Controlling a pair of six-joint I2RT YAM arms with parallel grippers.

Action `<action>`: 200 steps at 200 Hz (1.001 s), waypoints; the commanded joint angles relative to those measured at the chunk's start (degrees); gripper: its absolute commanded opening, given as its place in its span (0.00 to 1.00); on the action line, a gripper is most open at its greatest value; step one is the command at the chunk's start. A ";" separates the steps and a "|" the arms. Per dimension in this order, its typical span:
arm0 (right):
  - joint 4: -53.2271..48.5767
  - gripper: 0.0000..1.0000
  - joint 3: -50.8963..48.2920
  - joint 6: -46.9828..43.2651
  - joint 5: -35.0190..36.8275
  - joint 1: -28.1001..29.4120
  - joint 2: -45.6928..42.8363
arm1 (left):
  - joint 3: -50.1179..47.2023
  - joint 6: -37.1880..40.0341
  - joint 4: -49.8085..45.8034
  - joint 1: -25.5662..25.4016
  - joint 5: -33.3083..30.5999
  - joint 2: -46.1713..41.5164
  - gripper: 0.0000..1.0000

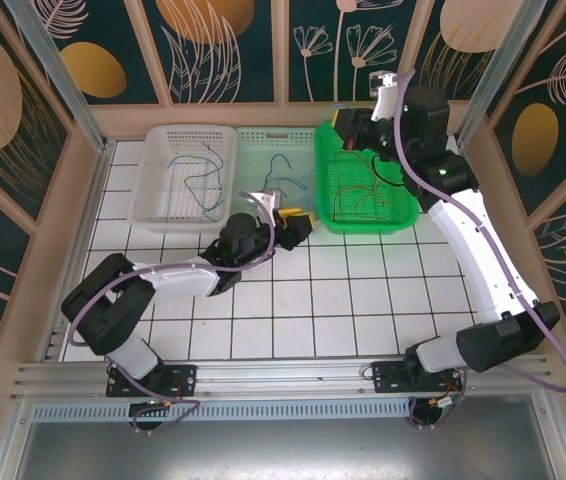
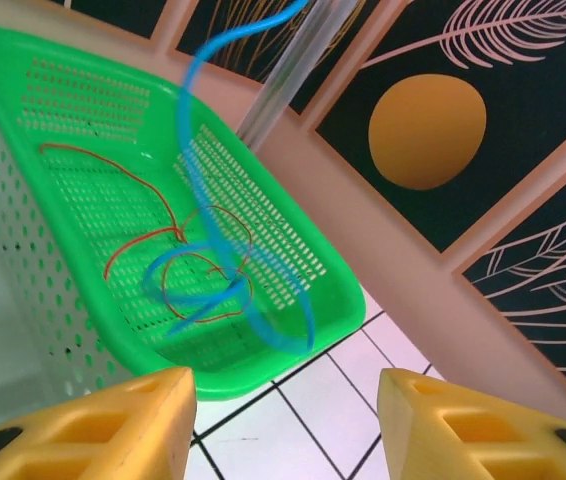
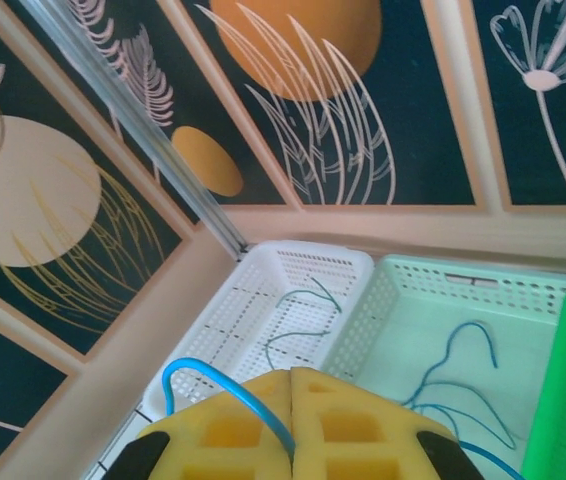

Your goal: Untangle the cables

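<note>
My right end effector is pinched fully closed on the blue cable, which comes out of the seam between its yellow pads and arcs away to one side. It holds that end high over the far rim of the green basket. My left end effector stands about half open with nothing between its fingers, well above the desk just short of the basket's near left corner. The next move turns on how the blue cable lies from that open pair. It hangs ahead of and above my left fingers, its long axis running steeply downward from the top of the left wrist view. It sits a little left of the gap's centre line and ends in loose loops over the basket floor. My left arm is the nearer one to that lower end, since my right already has the top. The red cables lie spread on the basket floor behind those loops. The loops are blurred, so I cannot tell whether blue is hooked through red or only hanging in front of it. I judge a forward, slightly leftward reach would bring the strand between my left fingers. Teal cables lie apart in the white basket.
</note>
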 commanded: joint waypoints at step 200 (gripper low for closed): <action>5.72 0.00 2.35 3.29 -1.79 3.62 1.33 | 2.35 -3.22 2.80 1.12 -8.27 2.96 0.22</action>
